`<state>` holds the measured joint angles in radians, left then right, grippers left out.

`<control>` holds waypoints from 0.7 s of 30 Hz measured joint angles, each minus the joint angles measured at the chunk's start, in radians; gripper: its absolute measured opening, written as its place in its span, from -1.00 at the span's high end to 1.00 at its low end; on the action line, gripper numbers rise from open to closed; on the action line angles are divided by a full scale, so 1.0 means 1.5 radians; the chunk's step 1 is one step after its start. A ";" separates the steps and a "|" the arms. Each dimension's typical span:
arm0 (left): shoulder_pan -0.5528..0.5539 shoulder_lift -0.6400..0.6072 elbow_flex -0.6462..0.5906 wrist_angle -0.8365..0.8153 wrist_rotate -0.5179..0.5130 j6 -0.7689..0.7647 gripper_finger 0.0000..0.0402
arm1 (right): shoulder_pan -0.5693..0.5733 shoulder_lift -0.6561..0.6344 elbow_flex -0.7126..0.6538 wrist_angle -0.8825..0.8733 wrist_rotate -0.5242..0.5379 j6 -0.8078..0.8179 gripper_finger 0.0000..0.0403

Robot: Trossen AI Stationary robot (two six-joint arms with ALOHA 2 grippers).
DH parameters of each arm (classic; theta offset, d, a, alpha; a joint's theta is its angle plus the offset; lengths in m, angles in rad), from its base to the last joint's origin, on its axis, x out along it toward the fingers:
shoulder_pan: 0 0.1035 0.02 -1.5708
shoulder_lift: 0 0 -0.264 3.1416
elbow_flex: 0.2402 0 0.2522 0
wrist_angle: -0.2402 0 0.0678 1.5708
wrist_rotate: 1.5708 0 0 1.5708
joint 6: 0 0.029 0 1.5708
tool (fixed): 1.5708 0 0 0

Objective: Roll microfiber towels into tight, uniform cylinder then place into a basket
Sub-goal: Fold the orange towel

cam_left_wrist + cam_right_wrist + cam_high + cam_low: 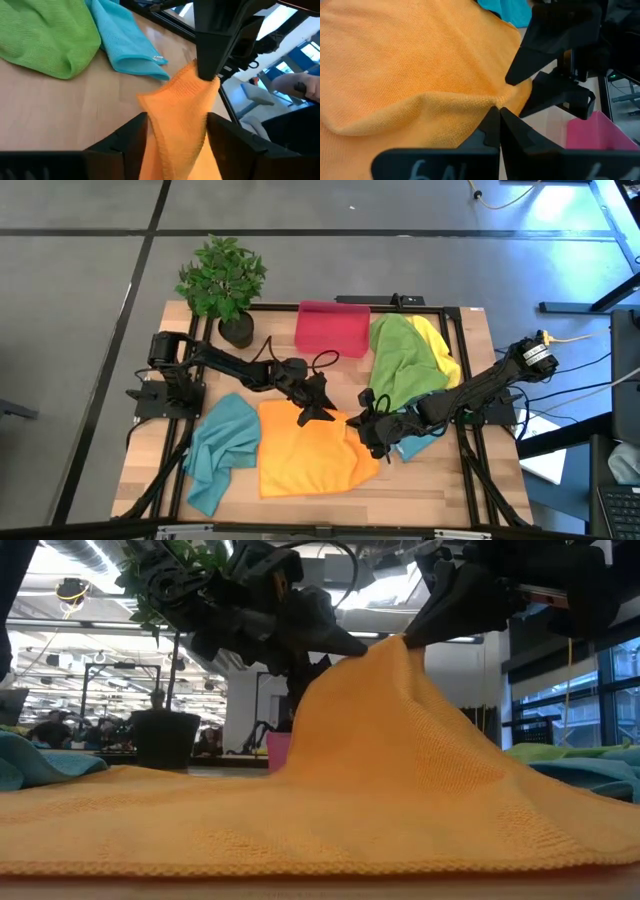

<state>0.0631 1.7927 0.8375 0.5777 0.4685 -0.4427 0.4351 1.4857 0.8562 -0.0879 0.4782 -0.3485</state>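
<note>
- My right end effector (495, 116) is pinched closed on a raised ridge of the orange towel (305, 445), near that towel's edge toward the basket (332, 328)
- My left end effector (177, 132) straddles the same lifted fold with its fingers apart, not yet clamped on the cloth
- The two stand close together over the ridge, tips facing; the rest of the orange towel lies flat on the worktop (470, 480), spreading away from the basket
- I judge the roll must run along this lifted edge, so both need to grip the same fold
</note>
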 joint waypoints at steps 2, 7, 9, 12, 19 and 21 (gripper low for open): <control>0.000 0.000 0.000 0.000 0.014 0.000 0.23 | 0.000 0.000 0.000 0.000 0.000 0.000 0.98; 0.009 0.000 0.000 0.000 0.031 0.000 0.55 | 0.000 0.000 0.000 0.000 0.000 0.000 0.98; 0.014 0.000 0.000 0.001 0.032 -0.001 0.67 | 0.000 0.000 0.000 0.000 0.000 0.000 0.98; 0.024 0.000 0.000 0.016 0.034 -0.012 0.85 | 0.000 0.000 0.000 0.000 0.000 0.000 0.98; 0.031 0.000 0.001 0.028 0.013 0.005 0.99 | 0.000 0.000 0.000 -0.001 0.003 0.015 0.98; 0.031 0.000 0.001 0.036 0.007 0.014 1.00 | 0.000 0.000 0.000 -0.004 0.005 0.020 0.96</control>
<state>0.1089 1.7927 0.8391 0.6315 0.4789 -0.4212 0.4347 1.4857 0.8562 -0.0942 0.4860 -0.3178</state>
